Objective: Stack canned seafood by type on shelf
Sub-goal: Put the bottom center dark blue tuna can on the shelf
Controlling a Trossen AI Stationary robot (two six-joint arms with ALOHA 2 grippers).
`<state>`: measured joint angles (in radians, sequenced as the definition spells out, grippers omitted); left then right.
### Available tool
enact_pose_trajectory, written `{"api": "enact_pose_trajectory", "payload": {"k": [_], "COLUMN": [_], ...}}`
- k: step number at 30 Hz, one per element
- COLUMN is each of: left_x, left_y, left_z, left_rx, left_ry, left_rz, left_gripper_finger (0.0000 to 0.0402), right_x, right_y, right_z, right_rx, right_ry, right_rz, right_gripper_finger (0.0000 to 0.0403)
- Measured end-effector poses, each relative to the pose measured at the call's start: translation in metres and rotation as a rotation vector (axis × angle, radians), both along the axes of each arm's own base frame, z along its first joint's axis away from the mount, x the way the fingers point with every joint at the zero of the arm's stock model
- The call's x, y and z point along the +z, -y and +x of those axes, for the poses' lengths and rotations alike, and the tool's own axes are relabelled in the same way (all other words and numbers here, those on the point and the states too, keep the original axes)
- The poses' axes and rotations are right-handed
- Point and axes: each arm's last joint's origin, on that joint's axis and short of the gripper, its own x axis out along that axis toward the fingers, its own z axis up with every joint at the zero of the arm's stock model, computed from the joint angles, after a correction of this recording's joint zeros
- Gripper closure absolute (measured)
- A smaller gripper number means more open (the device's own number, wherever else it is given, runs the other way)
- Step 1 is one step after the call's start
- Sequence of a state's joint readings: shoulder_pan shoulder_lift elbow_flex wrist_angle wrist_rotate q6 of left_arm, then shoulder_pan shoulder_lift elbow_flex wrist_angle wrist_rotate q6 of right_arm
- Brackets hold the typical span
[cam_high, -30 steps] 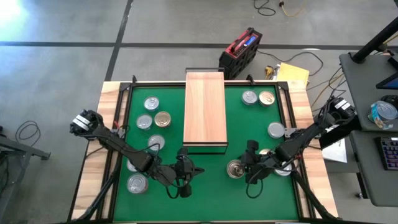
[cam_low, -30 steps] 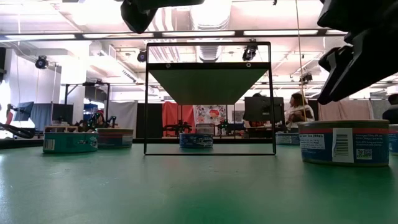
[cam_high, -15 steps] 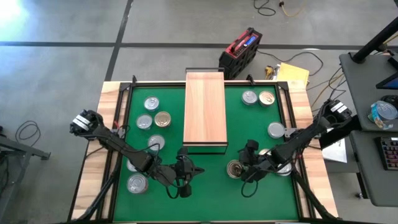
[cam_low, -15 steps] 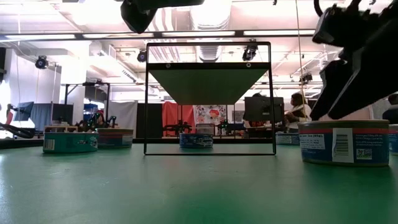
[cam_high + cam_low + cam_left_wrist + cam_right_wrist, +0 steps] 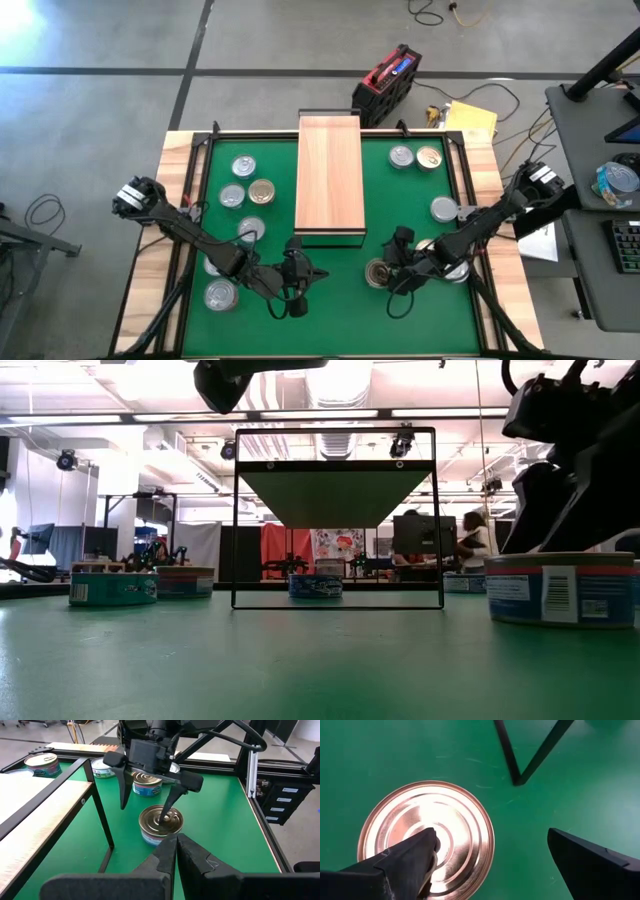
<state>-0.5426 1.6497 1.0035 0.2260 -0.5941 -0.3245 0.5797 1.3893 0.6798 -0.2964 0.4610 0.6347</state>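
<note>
A gold-lidded can (image 5: 378,272) (image 5: 161,822) (image 5: 426,837) stands on the green mat near the shelf's near right leg. My right gripper (image 5: 388,272) (image 5: 146,802) is open just above it. One finger hangs over the middle of the lid, the other stands off the can's side. My left gripper (image 5: 300,276) (image 5: 175,851) is shut and holds nothing. It hovers near the shelf's near end, pointing at that can. The light-wood shelf (image 5: 330,175) (image 5: 338,520) runs down the mat's middle with nothing on it. Silver and gold cans (image 5: 243,166) (image 5: 401,156) rest flat on the mat either side. My right gripper comes slanting down from the table's right side. One fingertip (image 5: 166,814) is at the middle of the gold lid (image 5: 445,827). I cannot tell whether it touches the lid or hangs just above it. The can stands flat on the mat.
Two cans (image 5: 455,270) (image 5: 443,209) lie under and beside my right arm. Several cans (image 5: 220,295) sit along my left arm. The shelf's dark legs (image 5: 102,827) stand close to the gold can. A red case (image 5: 388,85) lies beyond the table. People (image 5: 480,535) sit in the room behind.
My right gripper has sunk toward the gold-lidded can and edged a little toward the table's left.
</note>
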Motion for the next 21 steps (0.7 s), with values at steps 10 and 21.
{"api": "enact_pose_trajectory", "payload": {"k": [10, 21], "left_x": [0.000, 0.000], "left_y": [0.000, 0.000], "left_z": [0.000, 0.000], "left_rx": [0.002, 0.002], "left_ry": [0.001, 0.001], "left_rz": [0.002, 0.002], "left_gripper_finger": [0.0401, 0.0401], "right_x": [-0.006, -0.012], "right_y": [0.005, 0.006], "right_z": [0.006, 0.006], "right_rx": [-0.014, -0.011], "right_ry": [-0.084, -0.105], "right_rz": [0.133, 0.109], "right_gripper_finger": [0.0023, 0.0023]}}
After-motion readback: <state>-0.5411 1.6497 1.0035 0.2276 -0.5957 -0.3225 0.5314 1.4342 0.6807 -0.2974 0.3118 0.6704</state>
